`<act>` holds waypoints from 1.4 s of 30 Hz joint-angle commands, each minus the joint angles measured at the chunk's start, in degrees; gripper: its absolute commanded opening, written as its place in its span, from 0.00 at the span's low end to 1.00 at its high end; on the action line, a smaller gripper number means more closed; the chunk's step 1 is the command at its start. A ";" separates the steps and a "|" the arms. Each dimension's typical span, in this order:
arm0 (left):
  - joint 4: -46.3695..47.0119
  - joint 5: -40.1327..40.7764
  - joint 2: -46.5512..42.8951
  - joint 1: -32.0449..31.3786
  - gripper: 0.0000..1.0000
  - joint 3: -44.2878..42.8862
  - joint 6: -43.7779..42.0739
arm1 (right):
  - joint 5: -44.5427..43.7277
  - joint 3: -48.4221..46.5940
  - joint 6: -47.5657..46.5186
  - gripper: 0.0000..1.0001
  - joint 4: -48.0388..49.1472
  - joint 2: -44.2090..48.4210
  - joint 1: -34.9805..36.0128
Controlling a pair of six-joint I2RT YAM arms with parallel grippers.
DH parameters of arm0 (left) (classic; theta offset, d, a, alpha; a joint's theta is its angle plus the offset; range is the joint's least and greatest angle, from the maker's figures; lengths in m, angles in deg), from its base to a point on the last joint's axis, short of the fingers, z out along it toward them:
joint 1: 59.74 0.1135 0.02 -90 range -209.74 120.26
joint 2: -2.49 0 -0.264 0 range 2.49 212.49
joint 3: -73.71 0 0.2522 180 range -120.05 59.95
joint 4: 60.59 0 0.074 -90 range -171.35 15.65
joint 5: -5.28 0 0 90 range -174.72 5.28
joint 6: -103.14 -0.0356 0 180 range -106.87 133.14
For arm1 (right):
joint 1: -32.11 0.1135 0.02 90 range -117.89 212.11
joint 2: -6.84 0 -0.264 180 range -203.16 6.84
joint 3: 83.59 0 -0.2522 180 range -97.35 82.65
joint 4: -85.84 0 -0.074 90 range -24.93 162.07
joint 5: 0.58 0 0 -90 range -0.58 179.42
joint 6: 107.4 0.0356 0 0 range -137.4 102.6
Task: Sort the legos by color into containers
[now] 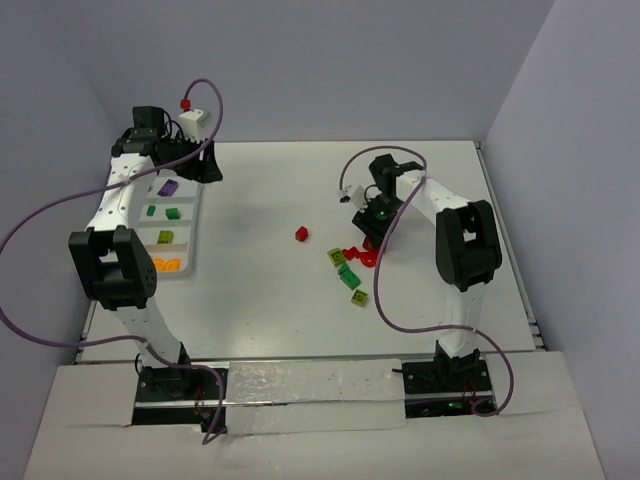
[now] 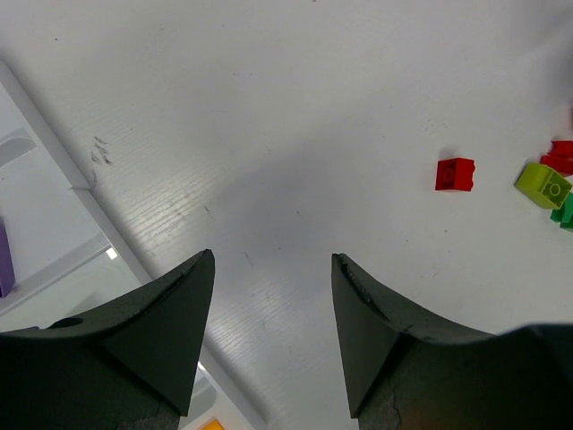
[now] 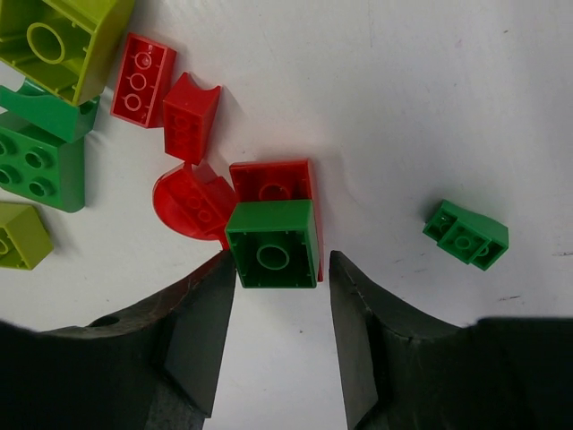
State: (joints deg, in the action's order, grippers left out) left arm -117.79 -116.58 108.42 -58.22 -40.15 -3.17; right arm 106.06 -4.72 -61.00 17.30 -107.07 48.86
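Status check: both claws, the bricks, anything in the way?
Left claw open, empty, over table beside tray. Right claw open, straddling green brick. Red pieces crowd that brick, touching it.

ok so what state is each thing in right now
left fingers: open, empty, above the table
right fingers: either side of the green brick, grip unclear
lone red brick: loose on table, apart from pile
pile of legos: unsorted, on table
tray: partly filled, some legos in compartments
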 commanded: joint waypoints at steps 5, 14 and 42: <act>0.95 -1.50 -0.46 -0.29 0.64 -0.14 0.80 | -0.04 -2.90 -1.58 0.52 -0.82 -1.10 0.43; 1.40 -3.28 0.10 -0.29 0.64 -0.10 2.36 | 0.21 -2.99 -1.61 0.26 -1.45 -0.33 0.53; 37.20 -39.23 -12.06 -8.72 0.79 19.01 30.76 | 46.47 -21.66 22.69 0.00 6.42 11.84 0.61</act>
State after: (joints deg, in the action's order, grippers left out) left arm -92.01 -150.04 98.05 -65.21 -20.74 22.20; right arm 143.51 -25.05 -45.06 18.23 -98.28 49.00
